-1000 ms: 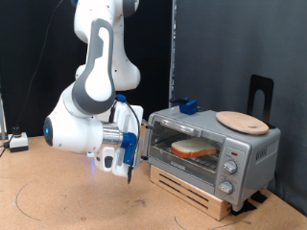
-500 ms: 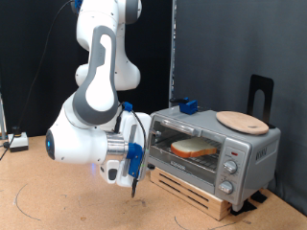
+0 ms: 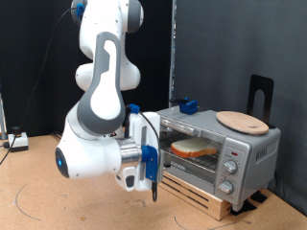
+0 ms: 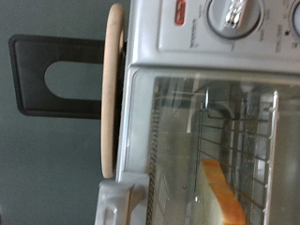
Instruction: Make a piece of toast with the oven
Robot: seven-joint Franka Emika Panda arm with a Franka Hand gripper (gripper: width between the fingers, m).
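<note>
The silver oven [image 3: 251, 146] stands on a wooden slatted base at the exterior view's right, with its glass door closed. The piece of toast [image 3: 195, 148] lies on the wire rack inside, seen through the glass. My gripper [image 3: 153, 192] hangs with its fingers pointing sideways towards the oven, just to the left of the oven's front lower corner, touching nothing and holding nothing. The wrist view looks at the oven's glass door [image 4: 178, 131] from close up, with the toast [image 4: 225, 192] edge-on behind it. My fingers do not show in the wrist view.
A round wooden plate [image 3: 242, 121] lies on the oven's top, also in the wrist view [image 4: 111, 89]. The knobs [image 3: 230, 166] sit on the right panel. A blue object [image 3: 188, 105] sits on the oven's back left. A black stand [image 3: 260, 96] rises behind.
The arm has moved slightly towards the exterior view's right, bringing the gripper closer to the oven's lower left corner. The oven and the toast have not moved.
</note>
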